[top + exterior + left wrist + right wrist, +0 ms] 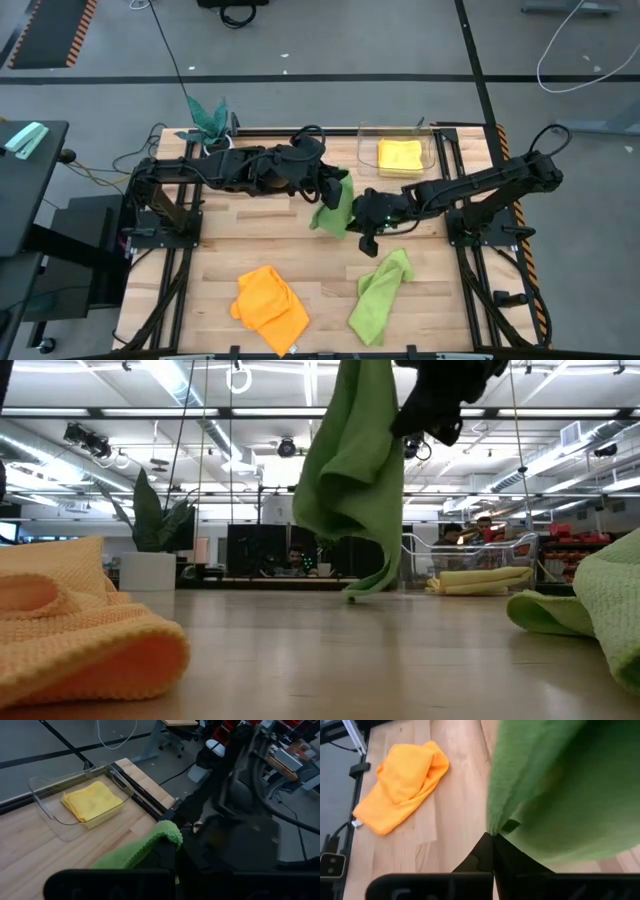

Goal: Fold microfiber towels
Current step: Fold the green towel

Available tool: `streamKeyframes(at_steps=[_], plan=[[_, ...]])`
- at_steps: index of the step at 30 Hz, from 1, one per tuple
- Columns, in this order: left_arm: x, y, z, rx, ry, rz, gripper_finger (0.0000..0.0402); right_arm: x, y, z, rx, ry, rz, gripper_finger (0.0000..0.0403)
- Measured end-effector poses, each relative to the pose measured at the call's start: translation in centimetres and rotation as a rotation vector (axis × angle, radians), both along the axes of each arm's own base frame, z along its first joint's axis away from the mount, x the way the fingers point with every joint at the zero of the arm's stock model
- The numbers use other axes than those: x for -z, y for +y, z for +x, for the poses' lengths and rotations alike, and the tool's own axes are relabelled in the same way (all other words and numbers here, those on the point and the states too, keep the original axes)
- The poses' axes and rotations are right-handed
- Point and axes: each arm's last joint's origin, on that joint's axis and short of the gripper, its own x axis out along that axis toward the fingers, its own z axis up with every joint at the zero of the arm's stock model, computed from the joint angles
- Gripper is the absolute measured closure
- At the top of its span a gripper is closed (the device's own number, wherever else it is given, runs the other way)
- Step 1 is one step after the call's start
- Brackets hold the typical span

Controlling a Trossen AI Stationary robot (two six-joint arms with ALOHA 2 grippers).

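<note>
Nearest the front edge of the table (300, 240) lie a crumpled orange towel (270, 305) and a loose green towel (380, 295), both partly cut off in the low view. Farther in, a second green towel (335, 208) hangs above the wood, its lowest corner just touching the surface. The left end effector (340, 186) is pressed together on its upper edge, and the right end effector (362, 228) is closed beside its side edge; the left fingertips are hidden by cloth. Beyond, a folded yellow towel (400, 156) sits inside a clear tray (362, 150), and a potted plant (210, 122) stands at the far left corner.
</note>
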Motion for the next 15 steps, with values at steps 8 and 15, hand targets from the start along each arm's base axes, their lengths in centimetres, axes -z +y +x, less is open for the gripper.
streamKeyframes(at_steps=[8,15], plan=[[0.1,1.1,0.0,-0.028,0.021,0.026,0.0395,-0.9,2.2,-2.4,0.051,0.024,-0.060,0.0401],[0.1,1.2,0.0,-0.028,0.032,0.067,0.0395,-3.9,0.9,-7.4,0.225,-0.004,-0.116,0.0402]])
